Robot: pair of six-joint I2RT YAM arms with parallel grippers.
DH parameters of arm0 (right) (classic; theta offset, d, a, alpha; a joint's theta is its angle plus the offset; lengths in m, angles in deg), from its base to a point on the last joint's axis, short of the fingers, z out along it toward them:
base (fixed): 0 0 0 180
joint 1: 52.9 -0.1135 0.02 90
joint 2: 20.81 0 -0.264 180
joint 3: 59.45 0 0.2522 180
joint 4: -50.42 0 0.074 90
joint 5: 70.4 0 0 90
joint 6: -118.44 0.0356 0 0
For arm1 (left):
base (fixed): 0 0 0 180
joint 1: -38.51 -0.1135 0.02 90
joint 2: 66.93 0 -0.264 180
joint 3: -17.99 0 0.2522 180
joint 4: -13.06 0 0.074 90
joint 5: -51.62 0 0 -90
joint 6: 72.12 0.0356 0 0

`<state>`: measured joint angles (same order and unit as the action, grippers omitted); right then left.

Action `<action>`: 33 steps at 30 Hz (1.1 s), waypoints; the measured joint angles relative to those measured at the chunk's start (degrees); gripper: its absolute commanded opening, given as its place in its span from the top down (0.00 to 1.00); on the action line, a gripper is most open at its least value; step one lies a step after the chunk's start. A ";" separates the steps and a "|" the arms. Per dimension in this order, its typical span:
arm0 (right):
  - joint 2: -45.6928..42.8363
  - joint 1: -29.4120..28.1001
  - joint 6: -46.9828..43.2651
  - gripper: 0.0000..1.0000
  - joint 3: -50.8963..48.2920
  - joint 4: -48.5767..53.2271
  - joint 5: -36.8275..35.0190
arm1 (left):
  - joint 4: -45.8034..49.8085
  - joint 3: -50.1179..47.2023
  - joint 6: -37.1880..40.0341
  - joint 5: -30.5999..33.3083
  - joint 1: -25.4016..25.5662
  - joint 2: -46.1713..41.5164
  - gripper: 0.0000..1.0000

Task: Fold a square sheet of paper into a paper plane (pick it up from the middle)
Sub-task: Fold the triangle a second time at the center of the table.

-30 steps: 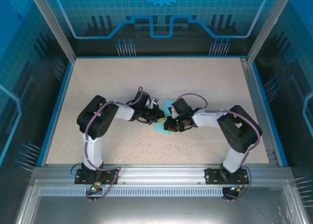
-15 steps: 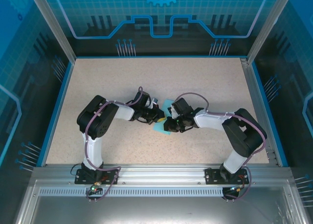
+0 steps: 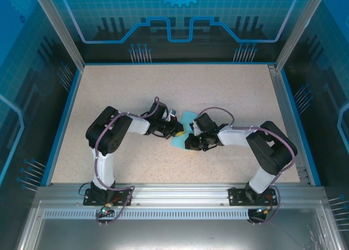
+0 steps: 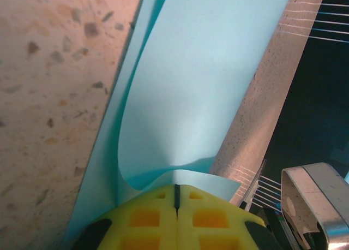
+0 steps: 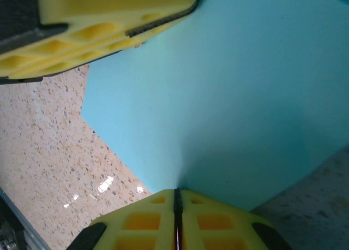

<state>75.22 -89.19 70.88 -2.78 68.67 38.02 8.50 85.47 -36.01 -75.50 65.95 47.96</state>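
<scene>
The square sheet of paper (image 3: 187, 119) is light blue and sits mid-table between the two grippers, partly lifted and bent. My left gripper (image 3: 179, 132) is shut on one edge. In the left wrist view its yellow fingertips (image 4: 143, 217) meet, and the sheet (image 4: 185, 86) curls up and away from them. My right gripper (image 3: 190, 141) is shut on the opposite edge. Its yellow pads (image 5: 218, 220) are pressed together, with the paper (image 5: 234, 97) spreading out from the seam. The left gripper's yellow fingers (image 5: 109, 21) appear at the top left of the right wrist view.
The speckled beige tabletop (image 3: 218, 91) has a blue rim and aluminium frame posts (image 3: 297, 31) at its sides. Both arms bend inward and nearly touch at the centre. Part of the right arm's metal housing (image 4: 313, 206) sits close beside the left gripper.
The right gripper has shifted slightly toward the near right with its edge of the paper, and more of the cyan sheet shows at the far side. The left arm has stayed put.
</scene>
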 measured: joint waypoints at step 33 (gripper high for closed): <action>-1.33 2.16 7.34 0.93 0.70 -2.64 1.79 | -0.04 0.20 -0.02 -0.20 0.07 0.22 1.00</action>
<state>73.89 -87.03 78.22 -2.08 66.02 39.81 8.45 85.66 -36.03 -75.70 66.01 48.18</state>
